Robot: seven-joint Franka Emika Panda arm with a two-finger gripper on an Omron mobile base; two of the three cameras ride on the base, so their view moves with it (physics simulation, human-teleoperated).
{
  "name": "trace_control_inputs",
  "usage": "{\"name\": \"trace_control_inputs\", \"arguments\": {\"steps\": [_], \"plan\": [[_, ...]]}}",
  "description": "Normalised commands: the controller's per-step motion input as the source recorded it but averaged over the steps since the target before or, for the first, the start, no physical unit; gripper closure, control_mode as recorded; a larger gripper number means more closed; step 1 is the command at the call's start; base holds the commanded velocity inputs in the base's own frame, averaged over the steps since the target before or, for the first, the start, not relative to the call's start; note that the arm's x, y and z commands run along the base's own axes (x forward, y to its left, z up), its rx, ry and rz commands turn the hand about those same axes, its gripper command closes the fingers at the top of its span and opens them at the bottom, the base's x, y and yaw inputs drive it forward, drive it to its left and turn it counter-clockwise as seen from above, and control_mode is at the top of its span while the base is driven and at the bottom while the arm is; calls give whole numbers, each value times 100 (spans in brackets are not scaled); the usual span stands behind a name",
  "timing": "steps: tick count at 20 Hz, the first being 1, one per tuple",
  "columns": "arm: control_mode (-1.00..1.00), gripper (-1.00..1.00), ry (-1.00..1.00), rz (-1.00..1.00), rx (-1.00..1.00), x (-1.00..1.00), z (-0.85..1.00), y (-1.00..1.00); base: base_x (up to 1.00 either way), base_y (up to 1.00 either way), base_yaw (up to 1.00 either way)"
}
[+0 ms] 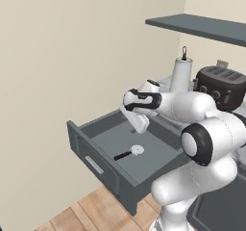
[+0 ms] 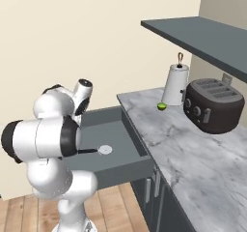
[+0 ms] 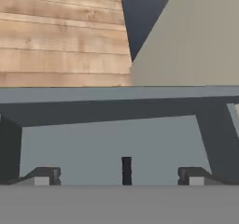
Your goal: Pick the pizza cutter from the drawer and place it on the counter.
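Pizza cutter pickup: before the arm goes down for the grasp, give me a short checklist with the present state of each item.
1. Drawer pulled out far enough to reach in: ok.
2. Pizza cutter lying free on the drawer floor, nothing on or against it: ok.
3. Gripper open with its jaws wide apart: ok.
4. Black handle centred between the fingertips in the hand view: ok.
5. Jaws down at the cutter's level: not ok; in the left base view the gripper hangs above the drawer, behind the cutter.
6. Bare counter to set it on, in front of the toaster: ok.
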Motion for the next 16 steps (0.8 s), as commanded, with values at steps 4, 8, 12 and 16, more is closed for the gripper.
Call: {"name": "trace_control_inputs", "arguments": {"steps": [4, 8, 12, 16], "plan": [[-100, -100, -1, 32, -1, 0, -68, -3, 0, 0, 0], [-100, -100, -5, 11, -2, 9, -45, 1, 0, 0, 0], [-100, -100, 20, -9, -1, 28, -58, 5, 0, 0, 0], [-100, -100, 21, -15, -2, 6, -71, 3, 0, 0, 0]]}}
